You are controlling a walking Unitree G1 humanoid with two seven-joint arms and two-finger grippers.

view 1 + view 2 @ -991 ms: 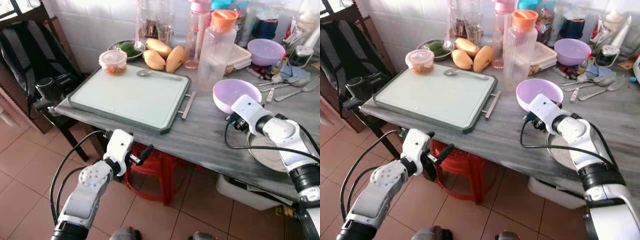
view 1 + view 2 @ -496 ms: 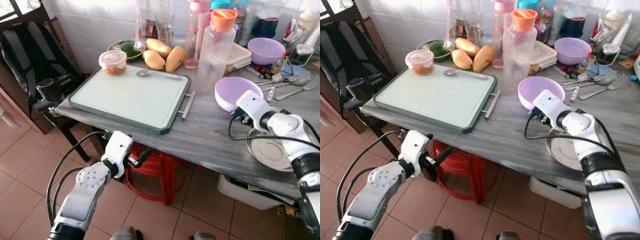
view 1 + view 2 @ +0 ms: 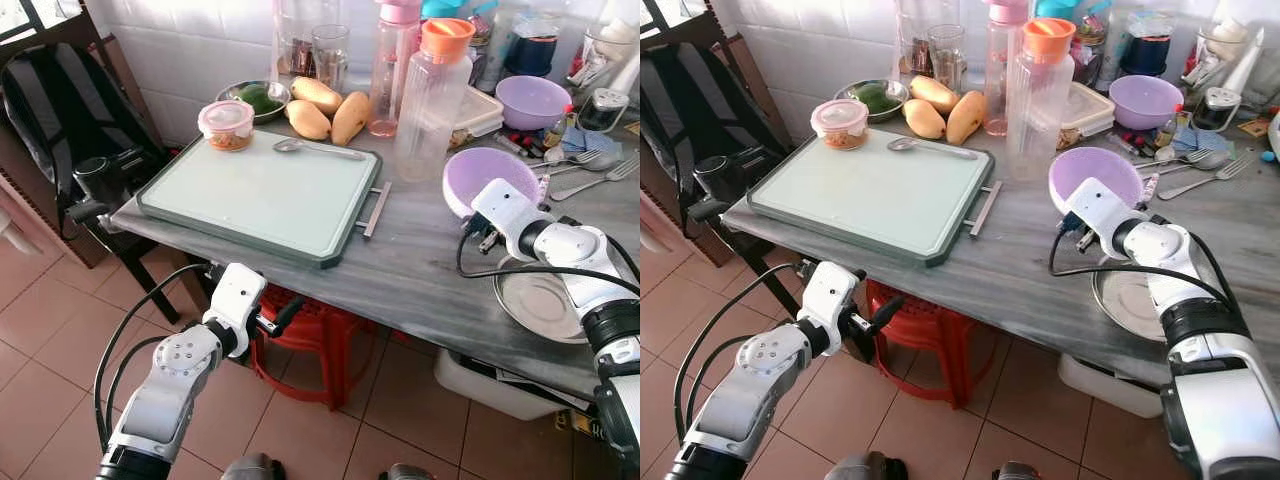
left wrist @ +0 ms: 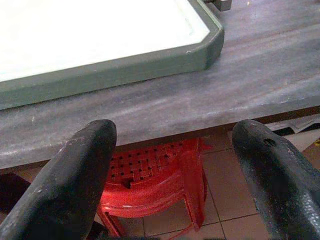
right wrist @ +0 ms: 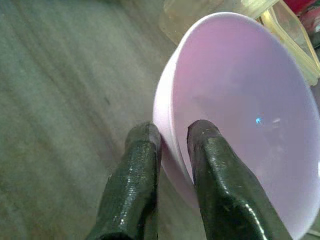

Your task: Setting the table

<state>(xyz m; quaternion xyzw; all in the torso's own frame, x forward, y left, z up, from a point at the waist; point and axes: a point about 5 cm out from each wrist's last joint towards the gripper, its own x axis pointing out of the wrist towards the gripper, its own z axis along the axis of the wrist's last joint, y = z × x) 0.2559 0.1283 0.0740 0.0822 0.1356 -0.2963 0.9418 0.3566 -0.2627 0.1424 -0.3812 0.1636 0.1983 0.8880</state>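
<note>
you see a grey table (image 3: pixel 420 270) with a streaked, matt stone-like top. the tray (image 3: pixel 262 195) on it looks plastic: a pale, smooth matt bed inside a dark green rim. the lilac bowl (image 5: pixel 240 110) is smooth plastic with a soft sheen, and 2 glossy black fingers (image 5: pixel 131 190) pinch its wall. the plate (image 3: pixel 540 305) is dull metal; the stool (image 4: pixel 155 185) below is glossy red perforated plastic.

A grey marble table (image 3: pixel 420 270) carries a green-rimmed tray (image 3: pixel 262 195), mangoes (image 3: pixel 325 112), bottles (image 3: pixel 432 95), a steel plate (image 3: pixel 540 305) and cutlery (image 3: pixel 590 172).
</note>
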